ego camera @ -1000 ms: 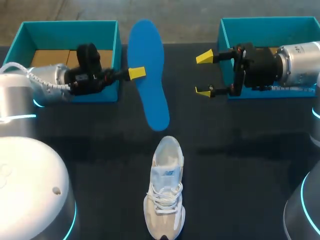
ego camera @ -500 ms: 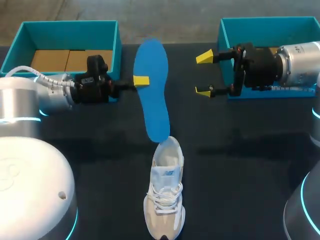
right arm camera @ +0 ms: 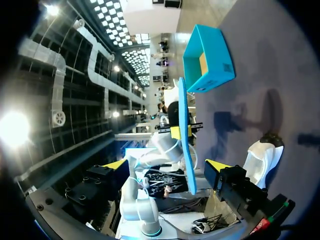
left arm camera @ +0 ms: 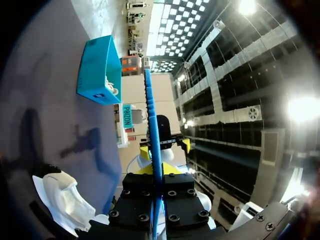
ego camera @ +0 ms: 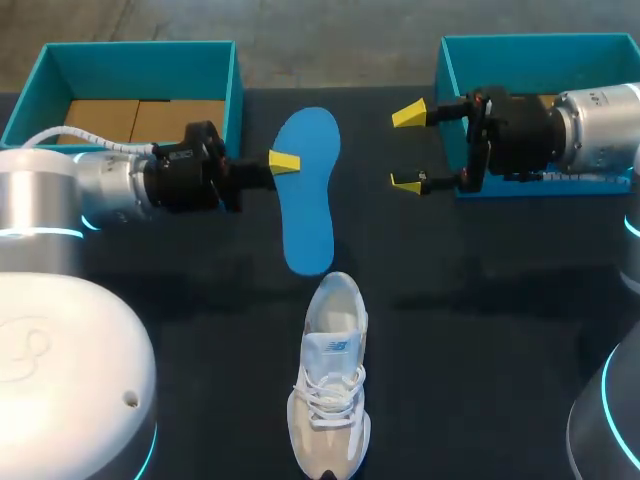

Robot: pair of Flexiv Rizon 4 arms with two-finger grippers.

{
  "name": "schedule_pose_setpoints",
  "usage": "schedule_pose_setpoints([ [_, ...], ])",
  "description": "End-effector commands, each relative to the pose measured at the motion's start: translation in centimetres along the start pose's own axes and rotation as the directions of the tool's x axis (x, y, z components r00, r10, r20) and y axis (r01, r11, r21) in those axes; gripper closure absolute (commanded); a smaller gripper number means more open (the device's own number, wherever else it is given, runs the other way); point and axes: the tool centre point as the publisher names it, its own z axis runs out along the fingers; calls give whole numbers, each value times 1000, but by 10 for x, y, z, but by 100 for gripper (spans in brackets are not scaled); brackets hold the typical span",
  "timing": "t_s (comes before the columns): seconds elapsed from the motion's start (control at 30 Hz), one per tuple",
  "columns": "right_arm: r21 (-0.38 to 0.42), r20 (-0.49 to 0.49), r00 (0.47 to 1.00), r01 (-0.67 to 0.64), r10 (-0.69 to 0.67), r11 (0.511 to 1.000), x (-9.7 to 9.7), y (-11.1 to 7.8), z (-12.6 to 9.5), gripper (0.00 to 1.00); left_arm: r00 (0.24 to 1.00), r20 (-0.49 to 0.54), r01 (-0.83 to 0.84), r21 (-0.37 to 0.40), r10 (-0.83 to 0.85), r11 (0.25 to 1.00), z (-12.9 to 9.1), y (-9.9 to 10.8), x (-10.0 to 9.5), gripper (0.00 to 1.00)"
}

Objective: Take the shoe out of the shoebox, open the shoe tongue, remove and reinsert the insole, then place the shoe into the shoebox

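A blue insole [ego camera: 308, 190] hangs above the table with my left gripper [ego camera: 283, 161] shut on its left edge. Its near end sits just behind the heel opening of the white shoe [ego camera: 330, 390], which stands upright on the dark table, toe toward the front edge. In the left wrist view the insole [left arm camera: 152, 120] runs edge-on out of my left gripper [left arm camera: 156, 172], with the shoe [left arm camera: 62, 197] beside it. My right gripper [ego camera: 408, 148] hangs open to the right of the insole, holding nothing. From the right wrist, the insole [right arm camera: 185, 135] stands ahead of the open right gripper [right arm camera: 167, 167], the shoe [right arm camera: 262, 155] to one side.
A teal shoebox [ego camera: 236, 80] with a brown cardboard floor stands at the back left, behind my left arm. A second teal box [ego camera: 445, 60] stands at the back right, partly covered by my right arm. Bare dark table lies on both sides of the shoe.
My left arm has brought the insole down and nearer, so its near end now reaches the shoe's heel. The right arm and the shoe have not moved.
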Motion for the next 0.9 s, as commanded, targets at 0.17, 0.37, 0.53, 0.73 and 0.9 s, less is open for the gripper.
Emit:
schedule_pose_setpoints([
  [0.17,-3,2,1000,0,0,1000,0,-1,1,0,1000,8,16,8,-16,1000,3,-6,-9,100],
  [0.37,-3,2,1000,0,0,1000,0,-1,1,0,995,19,93,25,-93,995,4,-10,-16,100],
  [0.53,-3,2,1000,0,0,1000,0,-1,1,0,994,27,106,29,-107,994,4,-11,-18,100],
  [0.73,3,128,992,12,-12,1000,14,2,-3,0,994,27,106,29,-107,994,4,-11,-18,100],
  [0.9,28,362,932,-9,-2,1000,41,5,-3,0,994,27,106,29,-107,994,4,-11,-18,100],
])
